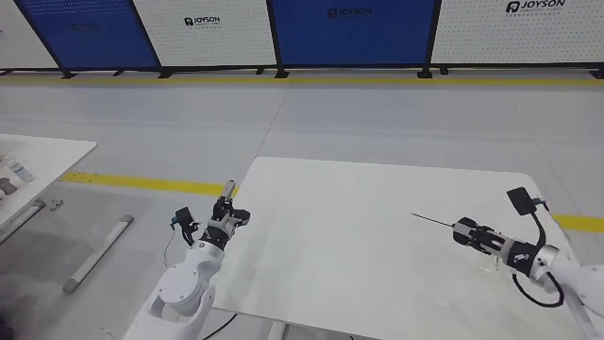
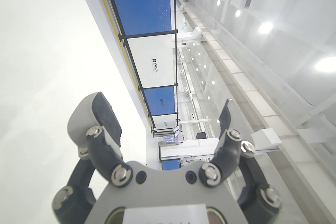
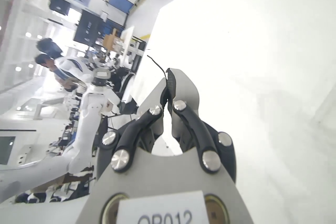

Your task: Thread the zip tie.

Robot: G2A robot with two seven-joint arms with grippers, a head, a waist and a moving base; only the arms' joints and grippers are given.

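Note:
A thin black zip tie (image 1: 429, 220) sticks out of my right gripper (image 1: 459, 229) over the right part of the white table (image 1: 359, 246), its free end pointing toward the table's middle. In the right wrist view that gripper (image 3: 168, 79) is shut on the zip tie (image 3: 156, 64), and only a short curved tail is visible past the fingertips. My left gripper (image 1: 227, 195) is held at the table's left edge, far from the tie. The left wrist view shows it (image 2: 165, 114) open with nothing between its fingers.
A second white table (image 1: 38, 161) with small items stands at the far left. A grey bar (image 1: 94, 255) lies on the floor beside my left arm. Blue and white panels (image 1: 349, 14) line the back.

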